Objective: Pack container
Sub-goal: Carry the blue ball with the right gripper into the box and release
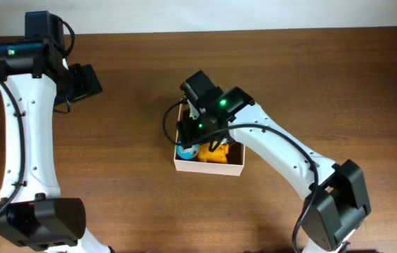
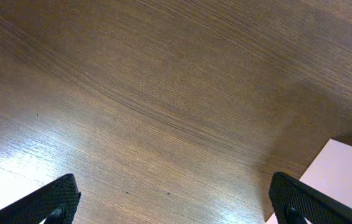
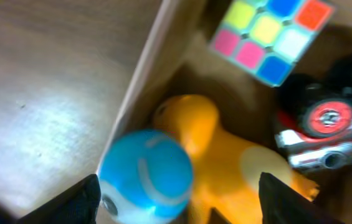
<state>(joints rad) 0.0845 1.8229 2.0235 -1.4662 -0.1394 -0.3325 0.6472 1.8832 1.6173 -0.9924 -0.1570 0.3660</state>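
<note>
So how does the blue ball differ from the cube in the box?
The ball is round and blue; the cube is flat-faced with many-coloured squares. The ball sits by the box wall against the orange toy; the cube lies farther in, near the car. Both are inside the box.

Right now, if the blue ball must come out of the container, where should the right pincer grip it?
Grip the blue ball across its middle, from straight above: it is round, tucked between the container wall and the orange toy, so probably only its top is free.

Overhead looks straight down; close right wrist view shares the container (image 1: 209,169).
</note>
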